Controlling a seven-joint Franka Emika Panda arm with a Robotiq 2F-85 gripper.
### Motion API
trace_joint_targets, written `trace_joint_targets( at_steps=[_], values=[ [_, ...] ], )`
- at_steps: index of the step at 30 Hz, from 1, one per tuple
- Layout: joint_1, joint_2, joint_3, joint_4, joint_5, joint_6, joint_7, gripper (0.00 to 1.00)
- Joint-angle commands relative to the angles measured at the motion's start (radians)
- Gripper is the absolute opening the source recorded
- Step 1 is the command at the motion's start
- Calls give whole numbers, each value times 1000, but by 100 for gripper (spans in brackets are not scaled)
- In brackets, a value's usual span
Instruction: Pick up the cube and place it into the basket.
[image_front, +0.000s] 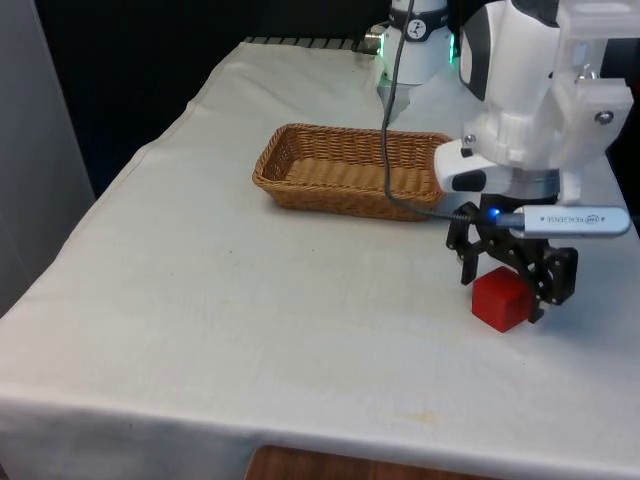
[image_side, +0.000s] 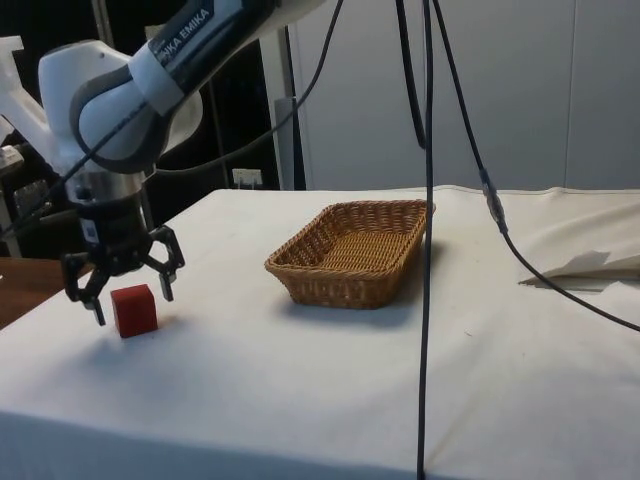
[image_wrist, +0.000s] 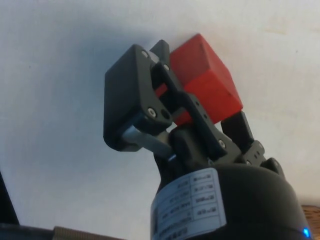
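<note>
A red cube (image_front: 499, 302) rests on the white cloth near the front view's right edge, well short of the basket. My gripper (image_front: 503, 290) is lowered over it, open, with one finger on each side. In the side view small gaps show between the cube (image_side: 134, 310) and both fingers of the gripper (image_side: 133, 303). In the wrist view the cube (image_wrist: 207, 82) lies between the black fingers (image_wrist: 135, 100). The woven wicker basket (image_front: 300, 192) stands farther back on the table, and nothing is in it.
A black cable (image_side: 427, 250) hangs down in front of the basket (image_side: 330, 285) in the side view. The table's front edge (image_front: 300, 430) runs well below the cube.
</note>
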Motion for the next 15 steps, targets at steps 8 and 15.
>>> trace_joint_targets(
  at_steps=[8,15],
  values=[
    [1,17,2,1,4,28,18,100],
    [2,17,1,2,2,23,17,100]
  ],
)
